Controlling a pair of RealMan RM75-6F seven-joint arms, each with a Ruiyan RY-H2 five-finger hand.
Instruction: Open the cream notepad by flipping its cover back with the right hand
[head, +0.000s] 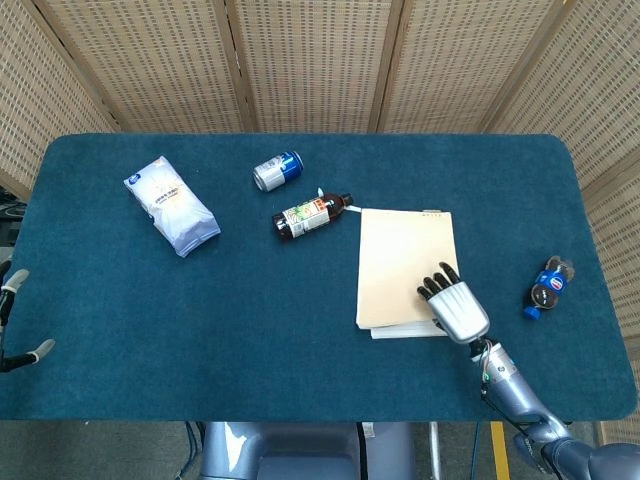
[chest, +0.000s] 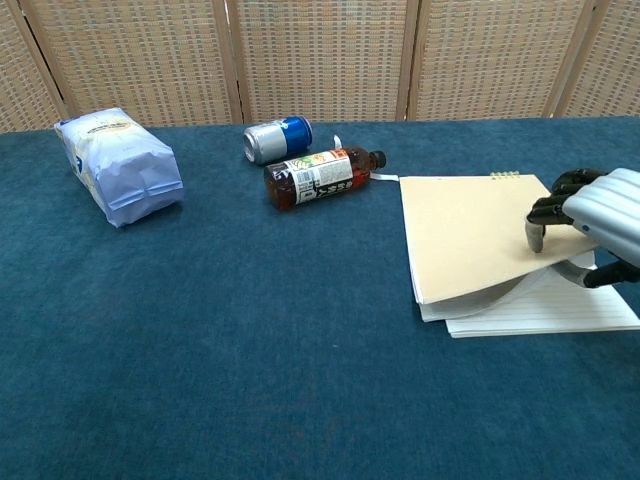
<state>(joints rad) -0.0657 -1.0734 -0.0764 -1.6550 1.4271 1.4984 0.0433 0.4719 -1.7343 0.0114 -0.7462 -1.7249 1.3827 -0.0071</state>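
Note:
The cream notepad (head: 404, 262) (chest: 470, 235) lies on the blue table at the right. Its cover is raised at the near right corner, and lined white pages (chest: 560, 312) show beneath it. My right hand (head: 455, 305) (chest: 590, 222) grips that lifted corner, fingers curled over the top and the thumb under the cover. My left hand (head: 12, 320) shows only at the left edge of the head view, near the table's front, holding nothing, with its fingers apart.
A brown bottle (head: 312, 216) (chest: 318, 175) lies just left of the notepad's far corner, a blue can (head: 277, 170) behind it. A white bag (head: 171, 205) lies far left. A small blue bottle (head: 549, 285) lies right of the notepad.

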